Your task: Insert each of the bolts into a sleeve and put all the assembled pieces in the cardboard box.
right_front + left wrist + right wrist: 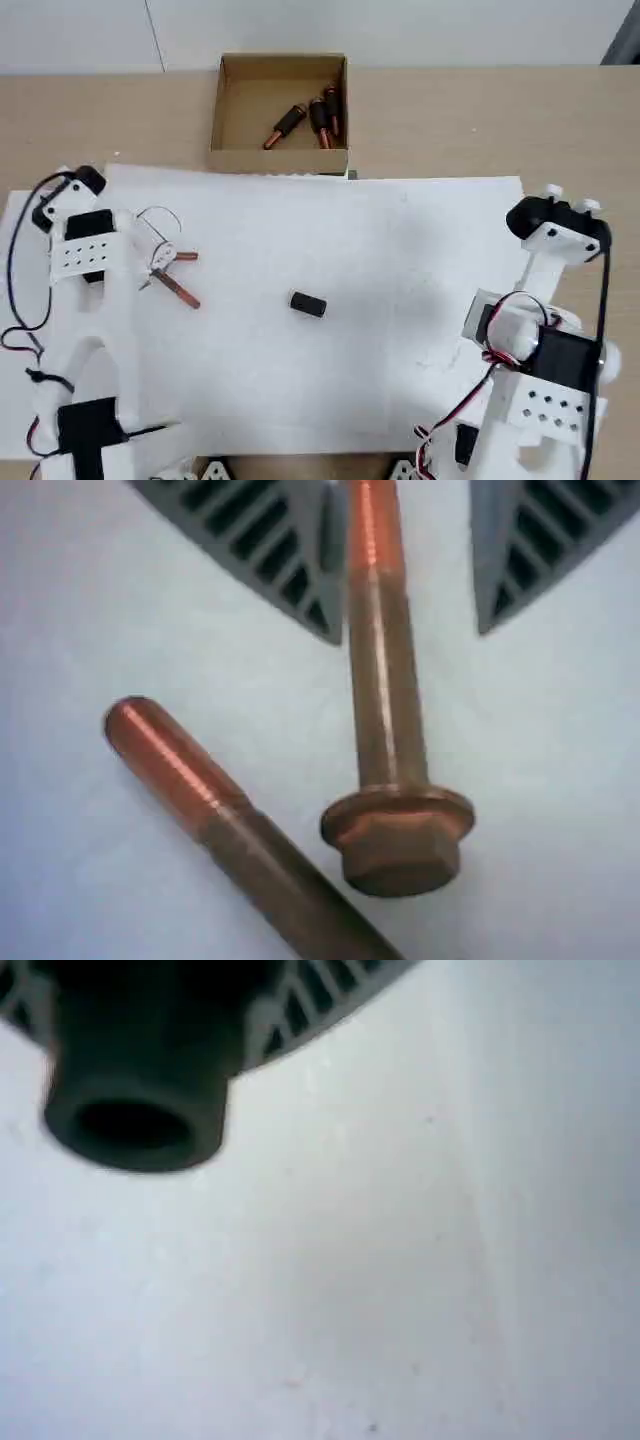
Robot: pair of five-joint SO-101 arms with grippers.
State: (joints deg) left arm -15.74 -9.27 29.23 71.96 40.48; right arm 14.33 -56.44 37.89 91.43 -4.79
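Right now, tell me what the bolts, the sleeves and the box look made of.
Bolts: copper-coloured metal, with a glossy streak along the shank. Loose sleeve and held sleeve: matte black, likely plastic or rubber. Box: brown cardboard, dull surface.

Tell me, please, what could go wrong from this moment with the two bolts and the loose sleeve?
1. The left claw is open around one bolt, which lies close to one finger, not centred; closing may twist it.
2. The second bolt lies very near, so the claw could knock it away.
3. The loose sleeve lies on its side on the white sheet and might roll if bumped.
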